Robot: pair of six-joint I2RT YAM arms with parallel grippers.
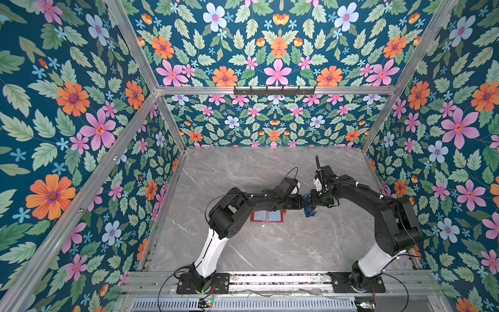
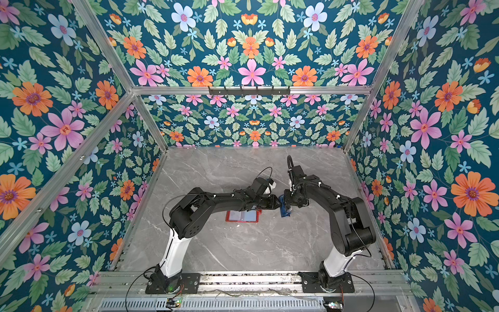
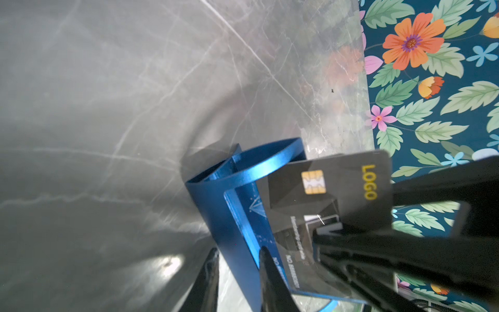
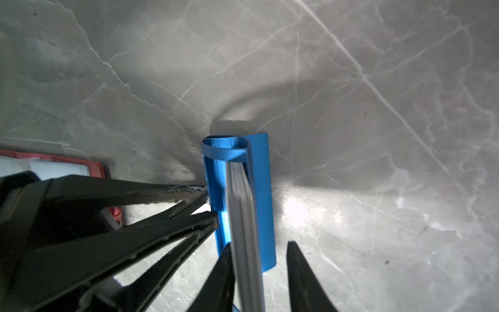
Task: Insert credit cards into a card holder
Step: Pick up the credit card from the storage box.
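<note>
One risk: right gripper (image 4: 259, 244) straddles the dark plastic credit card (image 3: 337, 183), grip unclear, so it may slip; left gripper (image 3: 239, 250) clamps the blue metal tray (image 3: 216, 205).

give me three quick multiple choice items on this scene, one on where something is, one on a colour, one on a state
1. Where does the card holder lie?
A) on the table, partly under the left arm
B) inside the blue tray
C) against the back wall

2. What colour is the word LOGO on the dark card?
A) white
B) yellow
C) red

3. How is the card holder?
A) snapped shut
B) lifted by a gripper
C) lying open

Key: 1 A, both top views show it flat on the table below that arm. 2 B, the left wrist view shows yellow letters. 3 C, its inner sleeves face up.
</note>
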